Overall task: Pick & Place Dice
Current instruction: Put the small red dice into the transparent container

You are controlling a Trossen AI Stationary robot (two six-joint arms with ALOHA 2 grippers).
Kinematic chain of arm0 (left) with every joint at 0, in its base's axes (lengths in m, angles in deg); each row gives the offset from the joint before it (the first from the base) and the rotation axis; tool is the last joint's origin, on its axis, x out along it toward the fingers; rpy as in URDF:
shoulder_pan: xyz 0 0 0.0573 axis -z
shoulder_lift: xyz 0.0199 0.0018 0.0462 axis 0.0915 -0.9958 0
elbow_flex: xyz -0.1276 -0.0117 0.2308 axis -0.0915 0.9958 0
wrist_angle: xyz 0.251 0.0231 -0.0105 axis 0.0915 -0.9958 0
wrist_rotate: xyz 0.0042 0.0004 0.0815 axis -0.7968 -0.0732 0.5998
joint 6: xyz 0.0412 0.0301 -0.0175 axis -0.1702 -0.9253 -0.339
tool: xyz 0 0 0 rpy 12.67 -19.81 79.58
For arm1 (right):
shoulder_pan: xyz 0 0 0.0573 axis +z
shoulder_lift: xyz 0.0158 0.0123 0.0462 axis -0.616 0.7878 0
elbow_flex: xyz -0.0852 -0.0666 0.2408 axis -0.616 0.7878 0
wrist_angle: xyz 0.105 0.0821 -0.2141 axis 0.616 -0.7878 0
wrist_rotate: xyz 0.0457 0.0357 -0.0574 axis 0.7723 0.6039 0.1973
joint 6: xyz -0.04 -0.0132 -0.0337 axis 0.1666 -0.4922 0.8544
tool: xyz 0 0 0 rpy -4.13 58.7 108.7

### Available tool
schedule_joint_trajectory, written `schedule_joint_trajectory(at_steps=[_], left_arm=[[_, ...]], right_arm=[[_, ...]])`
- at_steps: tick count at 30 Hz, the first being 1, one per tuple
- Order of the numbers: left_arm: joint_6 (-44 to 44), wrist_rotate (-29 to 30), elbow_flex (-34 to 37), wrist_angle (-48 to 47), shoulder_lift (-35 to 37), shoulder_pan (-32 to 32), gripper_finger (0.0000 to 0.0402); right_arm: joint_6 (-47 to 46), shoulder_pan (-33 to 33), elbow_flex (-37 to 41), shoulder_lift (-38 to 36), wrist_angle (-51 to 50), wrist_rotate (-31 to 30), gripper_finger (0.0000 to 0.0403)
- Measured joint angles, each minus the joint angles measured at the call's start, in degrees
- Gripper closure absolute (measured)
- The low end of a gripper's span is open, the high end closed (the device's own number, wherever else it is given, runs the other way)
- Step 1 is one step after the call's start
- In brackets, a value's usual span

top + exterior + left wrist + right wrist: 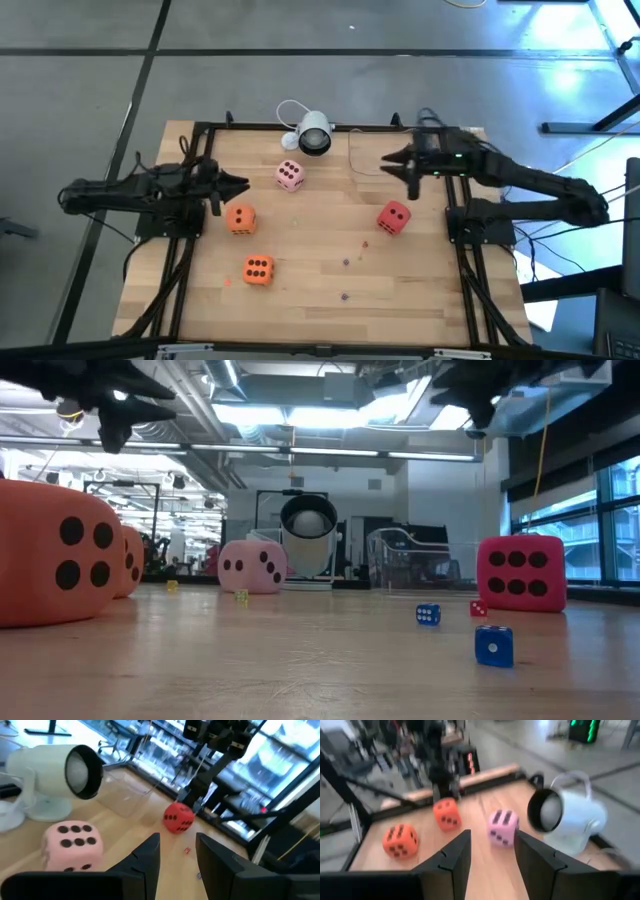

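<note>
Wooden counter (400, 290) with a black frame along its edges. A white round lamp (312, 134) with a black rim stands at the far edge, near the middle, with its white cable looping beside it. A clear plastic container (410, 560) sits on the counter close to the lamp. Several tiny dice lie scattered: two blue (494, 645), one red (479, 608), two yellow (241, 596). Grey floor around.

No legible text, label, brand or number on anything.
</note>
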Motion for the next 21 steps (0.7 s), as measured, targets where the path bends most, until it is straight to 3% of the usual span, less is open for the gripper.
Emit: schedule_joint_trajectory(at_steps=[7, 16, 21], left_arm=[[-2.0, -0.2, -2.6, -7.5, -1.4, 0.0, 0.0267], [-4.8, 0.0, -2.5, -7.7, -1.3, 0.0, 0.0235], [-6.2, 0.3, -2.6, -7.7, -1.3, 0.0, 0.0228]], right_arm=[[3.0, 1.7, -3.5, 12.3, -0.9, 1.2, 0.0244], [9.5, 6.7, -11.4, 21.0, -4.2, 3.1, 0.0146], [13.5, 10.0, -12.7, 24.7, -10.9, 2.5, 0.0123]])
